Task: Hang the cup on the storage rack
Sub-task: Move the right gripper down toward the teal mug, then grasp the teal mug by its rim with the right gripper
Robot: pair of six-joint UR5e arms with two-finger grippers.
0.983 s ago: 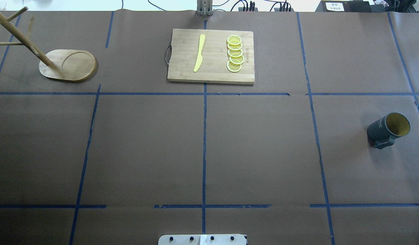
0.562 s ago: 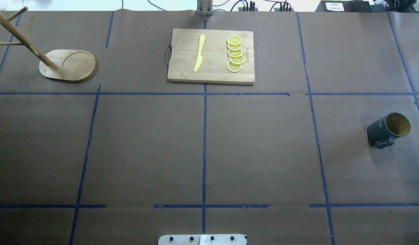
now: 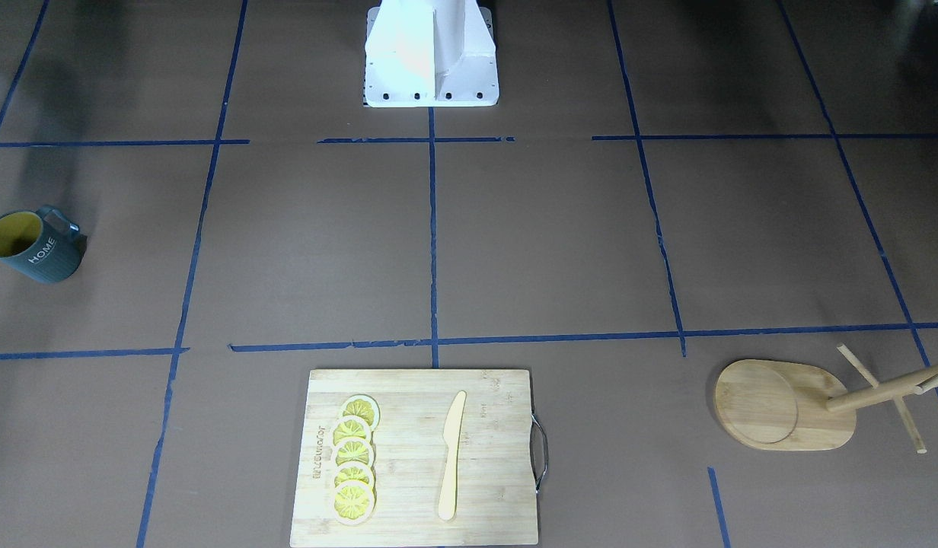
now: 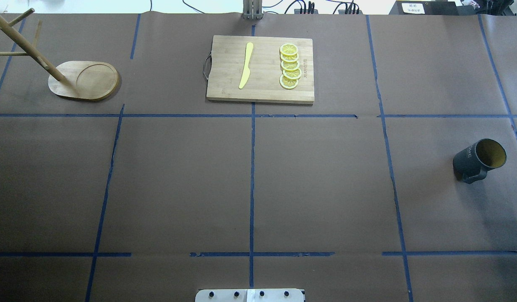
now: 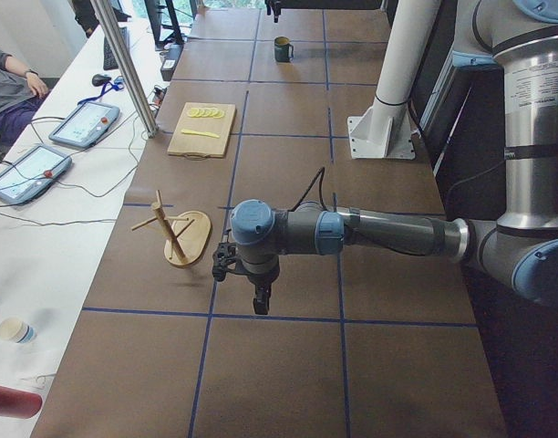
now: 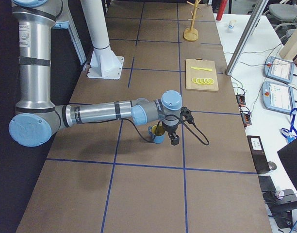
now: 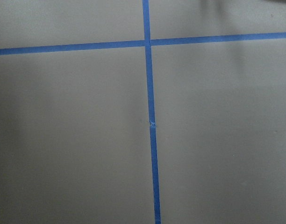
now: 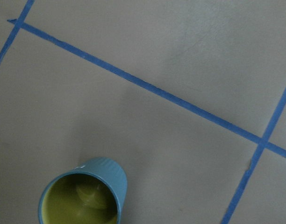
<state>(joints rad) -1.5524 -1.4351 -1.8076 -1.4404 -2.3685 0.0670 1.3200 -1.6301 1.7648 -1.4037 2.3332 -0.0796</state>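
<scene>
Standing upright on the brown paper, the cup (image 4: pixel 479 159) is well to the right of the cutting board (image 4: pixel 262 90) and nearer the robot. Its yellow mouth faces up and its handle is turned toward the robot's side. It has not shifted in the last second. What is new is a small dark sliver at the overhead view's right edge, just beyond the cup, which was absent a moment ago. It is probably part of the right arm arriving. The right side view agrees: the right gripper (image 6: pixel 173 138) hangs close beside the cup, not yet around it, and whether its fingers are spread or pressed together cannot be told. So the reach for the cup looks begun and the grasp is not yet made.

The storage rack (image 4: pixel 84 79) stands well to the left of the board, pegs bare. The left gripper (image 5: pixel 258 306) hovers over bare paper on that side, nearer the robot. Its finger state cannot be told either.
</scene>
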